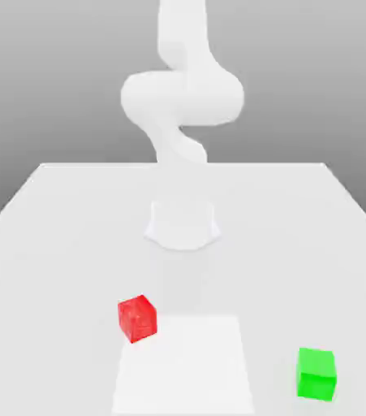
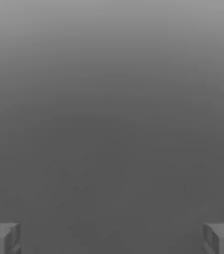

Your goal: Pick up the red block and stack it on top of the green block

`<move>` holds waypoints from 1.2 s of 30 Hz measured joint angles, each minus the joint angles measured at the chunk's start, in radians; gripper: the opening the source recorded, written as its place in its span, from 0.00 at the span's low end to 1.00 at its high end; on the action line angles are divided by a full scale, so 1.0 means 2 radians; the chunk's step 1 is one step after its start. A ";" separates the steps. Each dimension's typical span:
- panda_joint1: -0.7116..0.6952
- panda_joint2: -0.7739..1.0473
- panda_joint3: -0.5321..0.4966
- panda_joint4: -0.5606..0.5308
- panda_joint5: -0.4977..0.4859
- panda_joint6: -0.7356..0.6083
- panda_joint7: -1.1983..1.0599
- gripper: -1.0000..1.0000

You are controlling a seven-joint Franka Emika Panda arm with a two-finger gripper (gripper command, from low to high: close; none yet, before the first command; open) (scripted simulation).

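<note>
In the exterior view, the red block [image 1: 138, 318] is sitting on the pale surface [image 1: 72, 268], turned at an angle by the far corner of a white patch [image 1: 183, 366] on the exterior view's left. The green block [image 1: 316, 374] is resting well apart from it, towards the exterior view's right. That view is also showing my arm [image 1: 183, 97] rising behind them. The hand view is giving me my gripper [image 2: 112, 239], its two fingers standing wide apart with only plain grey between them, holding nothing.

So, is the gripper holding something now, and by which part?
Nothing is held: the gripper is open, with nothing between its fingers. The red block and green block are on the table.
</note>
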 joint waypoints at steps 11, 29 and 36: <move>0.015 0.176 -0.080 -0.158 -0.032 0.130 -0.180 0.50; -0.037 0.463 -0.038 -0.247 0.112 0.348 -0.436 0.00; -0.028 0.401 -0.068 -0.258 0.041 0.297 -0.384 0.00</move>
